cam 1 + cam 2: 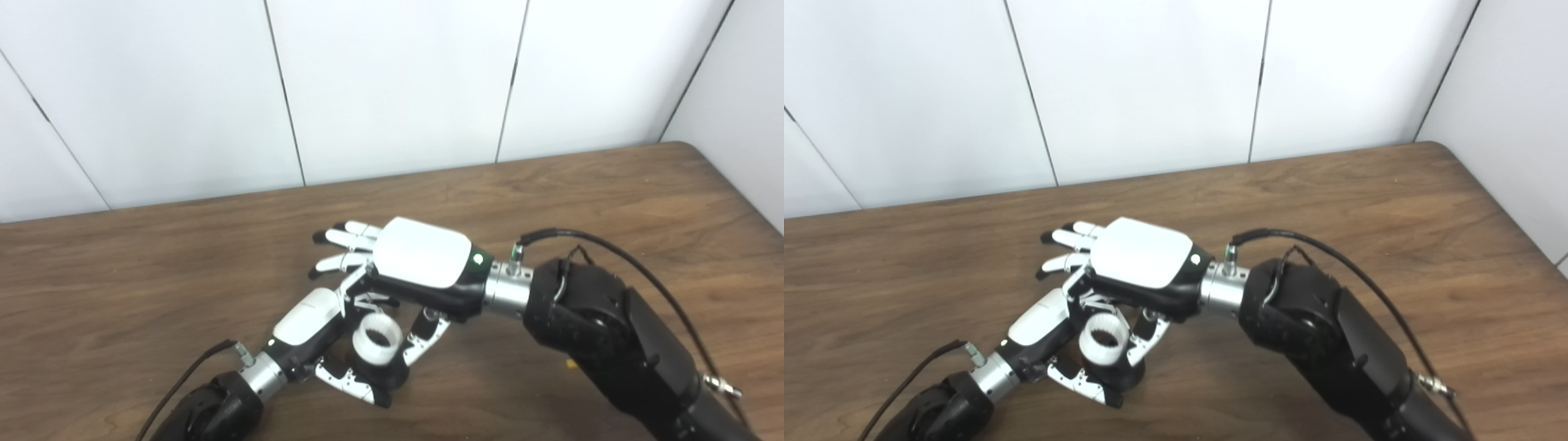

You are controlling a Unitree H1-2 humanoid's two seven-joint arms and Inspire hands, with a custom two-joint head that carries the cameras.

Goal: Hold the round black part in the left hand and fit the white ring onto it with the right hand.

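My left hand lies low over the wooden table, shut on the round black part, which shows only as a dark edge between its fingers. The white ring sits on top of that part, its hole facing up. My right hand hovers just above and behind the ring, palm down, its fingers stretched out flat to the left. Its thumb hangs down right beside the ring; I cannot tell whether it touches. Nothing is held in the right hand.
White wall panels rise behind the table's far edge. The table's right corner is rounded, near the side wall. A black cable loops off the right wrist, another off the left wrist.
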